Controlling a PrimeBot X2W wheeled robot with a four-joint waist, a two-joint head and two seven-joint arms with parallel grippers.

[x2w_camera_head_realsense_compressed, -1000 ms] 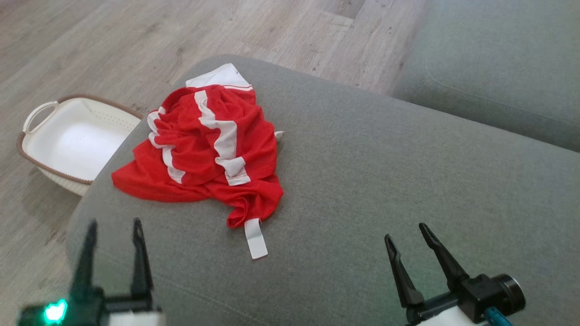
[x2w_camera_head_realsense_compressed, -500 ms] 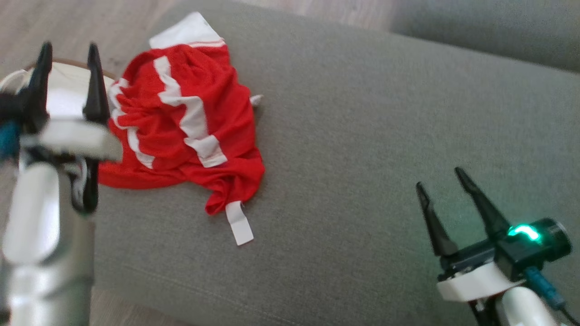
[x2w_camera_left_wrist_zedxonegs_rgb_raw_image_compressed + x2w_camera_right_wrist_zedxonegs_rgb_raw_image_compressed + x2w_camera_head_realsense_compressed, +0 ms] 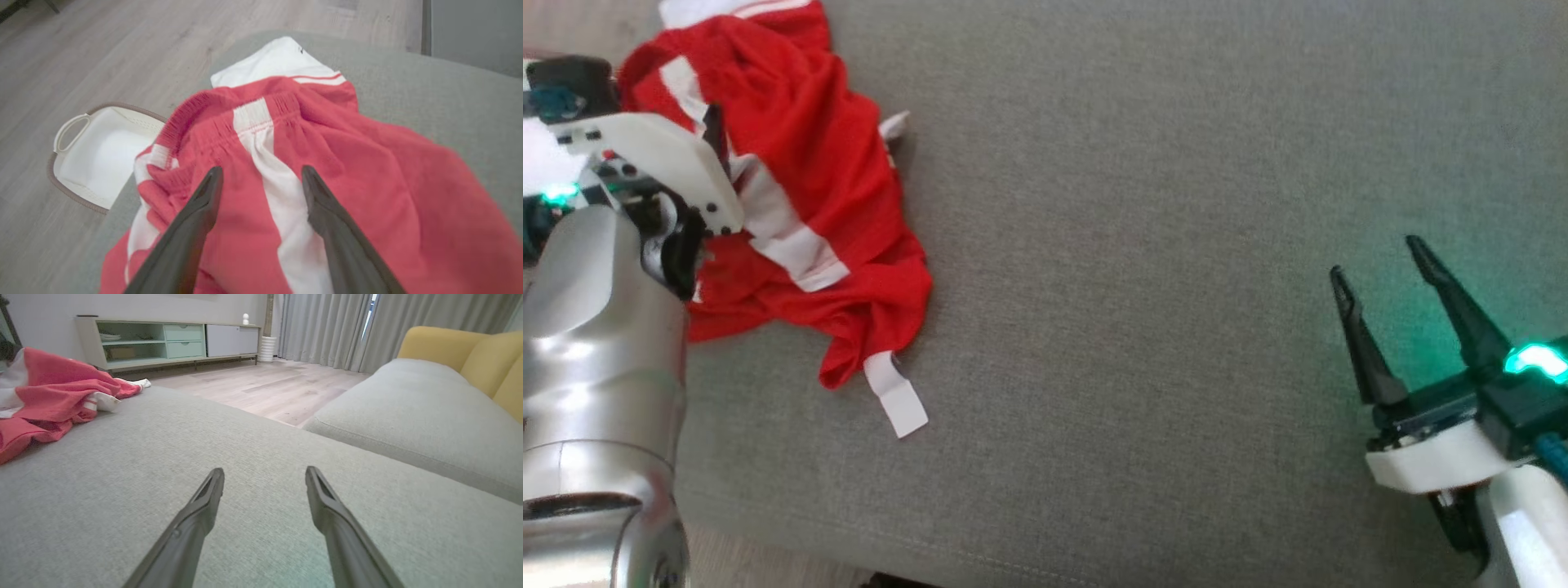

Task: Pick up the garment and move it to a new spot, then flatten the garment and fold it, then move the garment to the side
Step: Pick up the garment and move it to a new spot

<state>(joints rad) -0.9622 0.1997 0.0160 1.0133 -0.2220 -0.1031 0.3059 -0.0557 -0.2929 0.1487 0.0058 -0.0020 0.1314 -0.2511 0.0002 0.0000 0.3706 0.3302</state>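
You will find no readable writing here. A white tab [image 3: 897, 398] sticks out from the lower edge of the garment [image 3: 833, 188], and it looks blank in the head view. In the left wrist view a tiny dark mark sits on the garment's white panel, too small to read.

The garment, red with white stripes, lies crumpled on the left part of the grey cushion [image 3: 1143, 327], near the cushion's edge above the white basket [image 3: 102, 159] on the floor.

Your left forearm [image 3: 596, 343] rises along the left side of the head view, its wrist over the garment's left part. The left gripper [image 3: 259, 173] points down at the cloth just short of the gathered waistband, its fingers spread apart with a white stripe between them and nothing in them. You cannot tell whether the tips touch the fabric.

Your right gripper [image 3: 1374, 257] sits at the lower right over bare cushion, well apart from the garment, fingers wide apart and empty, angled up and slightly left, with a green light at its wrist.

The head view's top edge cuts off the garment's upper part, the left arm covers its left side, and its right side is blurred in the left wrist view
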